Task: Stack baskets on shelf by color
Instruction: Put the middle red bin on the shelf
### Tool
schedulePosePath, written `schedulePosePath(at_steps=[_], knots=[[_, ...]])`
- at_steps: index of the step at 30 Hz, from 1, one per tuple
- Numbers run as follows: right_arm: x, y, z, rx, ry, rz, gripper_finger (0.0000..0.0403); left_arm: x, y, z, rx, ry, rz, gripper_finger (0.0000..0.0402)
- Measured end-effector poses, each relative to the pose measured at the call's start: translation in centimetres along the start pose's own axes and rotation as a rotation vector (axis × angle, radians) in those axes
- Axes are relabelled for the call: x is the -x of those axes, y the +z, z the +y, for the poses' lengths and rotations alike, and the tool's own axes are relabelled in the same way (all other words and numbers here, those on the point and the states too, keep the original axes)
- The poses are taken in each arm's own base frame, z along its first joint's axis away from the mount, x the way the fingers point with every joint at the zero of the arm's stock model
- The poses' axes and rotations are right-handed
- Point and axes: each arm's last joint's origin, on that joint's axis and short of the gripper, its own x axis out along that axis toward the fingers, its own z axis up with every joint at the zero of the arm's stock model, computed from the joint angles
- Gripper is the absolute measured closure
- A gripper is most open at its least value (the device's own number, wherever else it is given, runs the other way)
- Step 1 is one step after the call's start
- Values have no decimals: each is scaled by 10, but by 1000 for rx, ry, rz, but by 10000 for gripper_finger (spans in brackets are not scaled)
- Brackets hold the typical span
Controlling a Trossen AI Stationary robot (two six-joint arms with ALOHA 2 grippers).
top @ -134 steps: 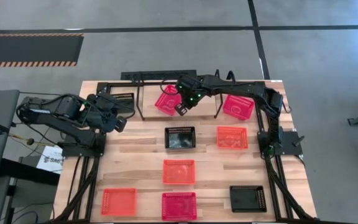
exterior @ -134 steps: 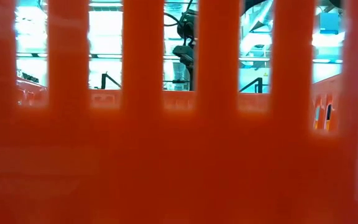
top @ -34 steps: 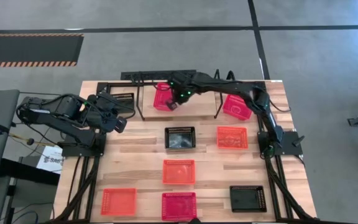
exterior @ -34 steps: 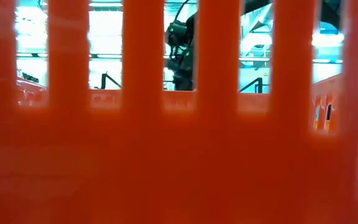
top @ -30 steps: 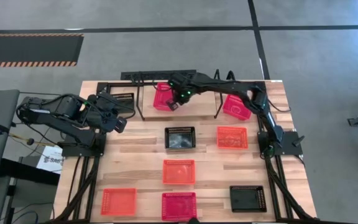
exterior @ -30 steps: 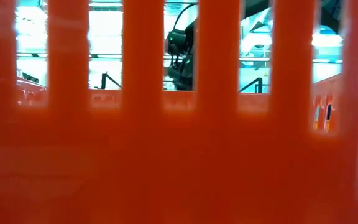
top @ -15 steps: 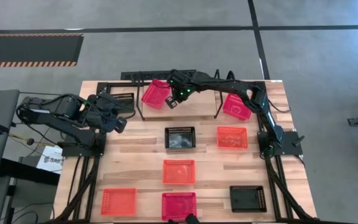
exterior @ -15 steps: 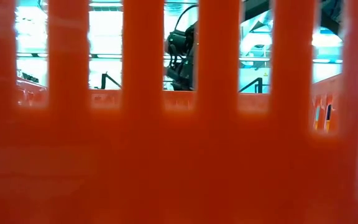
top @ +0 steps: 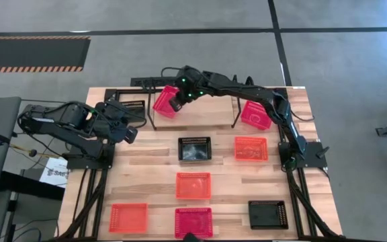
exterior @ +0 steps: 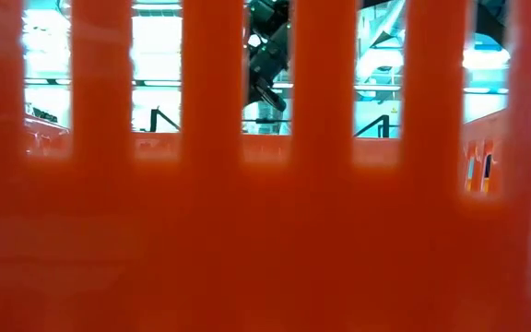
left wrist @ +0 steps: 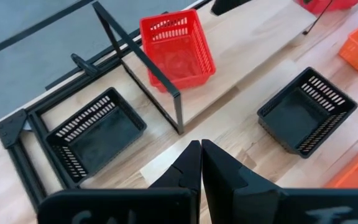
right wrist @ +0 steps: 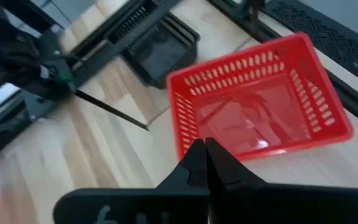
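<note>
High view: right tool, fingers together and empty, has nudged the red basket toward nine o'clock along the shelf; another red basket can stack there.

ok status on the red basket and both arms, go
Right end effector shut, empty, above red basket on shelf. Left end effector shut, parked at table's left. Nothing blocking.

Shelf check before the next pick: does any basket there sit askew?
Yes. The red basket at the shelf's left end sits skewed, not square to the board. The right gripper, shut, is right beside it.
</note>
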Motion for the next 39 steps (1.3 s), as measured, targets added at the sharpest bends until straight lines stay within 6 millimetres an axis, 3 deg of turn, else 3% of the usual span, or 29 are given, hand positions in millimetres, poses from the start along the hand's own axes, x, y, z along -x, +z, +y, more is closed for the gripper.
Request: schedulePosePath(at_steps=[6,9,15,22,28,32,39], knots=[[1,-5,9,25,67,49,403,0,0,0,-1,1,0,401],[23,-7,30,90,159,67,403,0,0,0,-17,3,1,401],[114,-9,69,258,251,12,403,-21,6,-19,-222,29,81,401],[239,-27,109,386,348,-188,403,-69,26,-70,-650,-183,110,402],[313,-54,127,446,376,-318,403,-117,38,-101,-898,-156,132,374],[339,-70,135,454,392,-350,403,-149,45,-105,-954,-88,251,326],[352,-91,153,484,438,-340,403,-192,54,-99,-1073,63,380,255]])
